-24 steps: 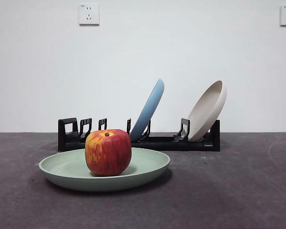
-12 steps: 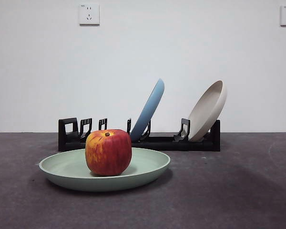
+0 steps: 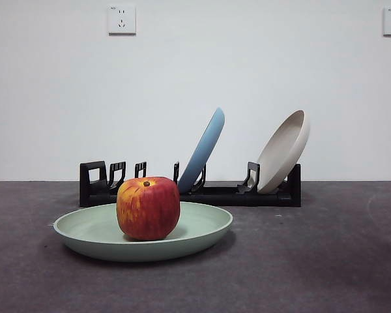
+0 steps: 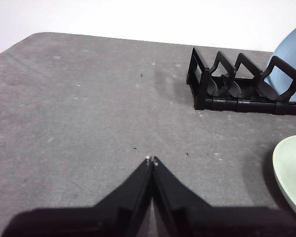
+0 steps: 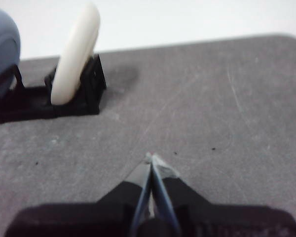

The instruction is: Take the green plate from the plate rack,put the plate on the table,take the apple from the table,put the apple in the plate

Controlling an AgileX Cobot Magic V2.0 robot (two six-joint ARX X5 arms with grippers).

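From the front view I see the apple (image 3: 148, 207) sitting in the green plate (image 3: 202, 229), a little left of its middle, and the plate lying flat on the bench (image 3: 326, 261) just in front of the rack (image 3: 215, 192). A blue plate (image 3: 203, 149) and a cream plate (image 3: 284, 151) lean in the rack's slots; the slots at its left end stand vacant. I judge every step done: plate out, plate down, apple in. Nothing is left but to park.

My left claw (image 4: 151, 161) hangs over bare bench, jaws together and holding nothing, with the rack's end and the plate's rim off to one side. My right claw (image 5: 152, 159) is likewise pressed together and empty, over bare bench near the cream plate's end of the rack.
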